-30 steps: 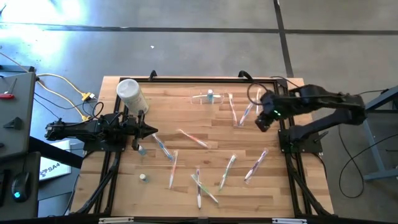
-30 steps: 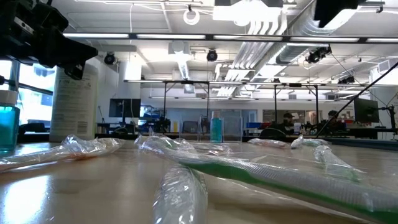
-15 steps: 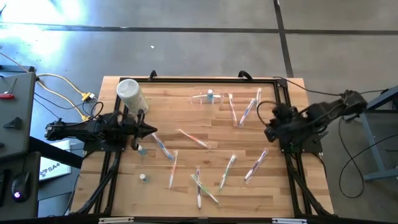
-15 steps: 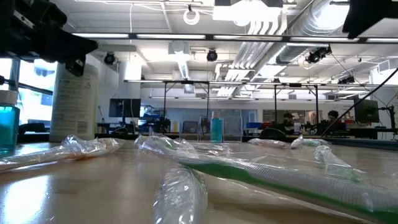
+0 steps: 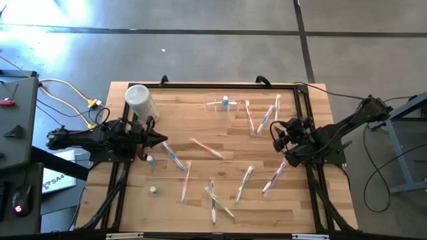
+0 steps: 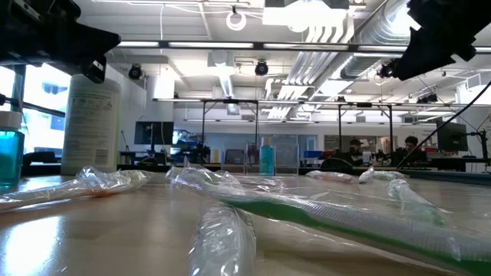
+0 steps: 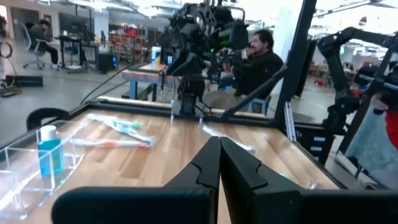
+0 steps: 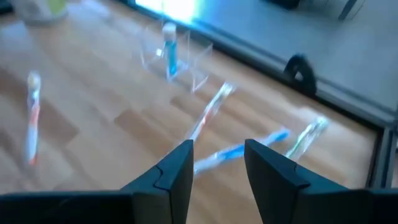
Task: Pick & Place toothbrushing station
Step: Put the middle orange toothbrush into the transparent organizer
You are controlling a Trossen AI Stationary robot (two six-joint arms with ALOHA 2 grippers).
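Observation:
The toothbrushing station (image 5: pixel 223 104) is a small clear plastic holder with a blue bottle in it, standing on the wooden table near its far edge. It also shows in the right wrist view (image 8: pixel 177 53), the left wrist view (image 7: pixel 31 177) and the low view (image 6: pixel 265 158). My left gripper (image 5: pixel 165 141) is shut at the table's left side, pointing level toward the right, with nothing in it (image 7: pixel 219 142). My right gripper (image 5: pixel 275 133) is open above the table's right side, slanting down toward the station, its fingers (image 8: pixel 217 149) empty.
A white canister (image 5: pixel 140 100) stands at the far left. Several wrapped toothbrushes lie scattered over the table, among them a pair (image 5: pixel 259 118) just in front of my right gripper and one (image 5: pixel 208 148) at the middle. A small blue bottle (image 5: pixel 151 161) stands under my left gripper.
My right arm has come down from high above the table and folded back toward the right edge. Its gripper has swung round and tipped downward, and now points across the table toward the far left. My left gripper has risen slightly.

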